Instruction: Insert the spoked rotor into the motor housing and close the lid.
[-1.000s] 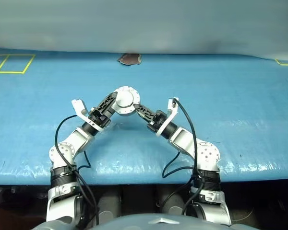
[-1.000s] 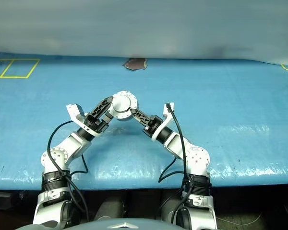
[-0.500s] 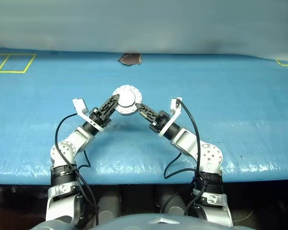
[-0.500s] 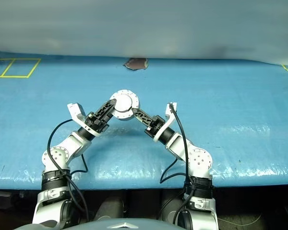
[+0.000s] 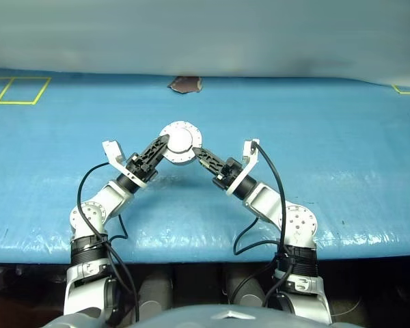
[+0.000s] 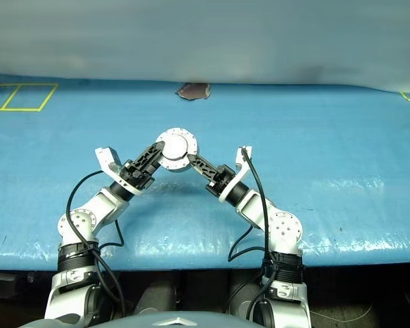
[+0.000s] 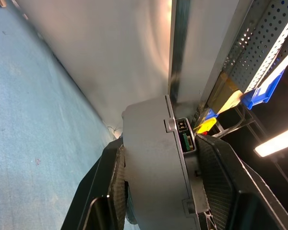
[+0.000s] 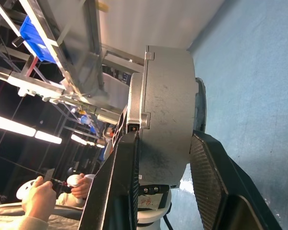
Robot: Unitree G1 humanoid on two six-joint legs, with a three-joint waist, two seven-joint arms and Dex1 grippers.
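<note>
The motor housing [image 8: 166, 125], a short round silver-grey can, hangs above the blue table between both grippers. Its flat round face, the lid [image 5: 180, 139], is turned toward me and lies flat on the can. My left gripper [image 5: 165, 142] is shut on the housing's left side, with a black finger [image 7: 110, 191] against each flat face. From the right, my right gripper [image 5: 197, 152] is shut on the same can, its fingers [image 8: 209, 182] clamping both faces. The spoked rotor is hidden.
The blue table cover [image 5: 328, 150] runs wide on both sides. A brown patch [image 5: 184, 84] lies at its far edge, and yellow tape marks [image 5: 17, 90] lie far left. A person's hands [image 8: 38, 194] and shelving with blue bins [image 8: 31, 33] are beyond the table.
The left gripper's fingers have closed in from a wide spread onto the housing. The left arm has stayed about where it was; the right arm and the housing have shifted slightly up and to the right.
</note>
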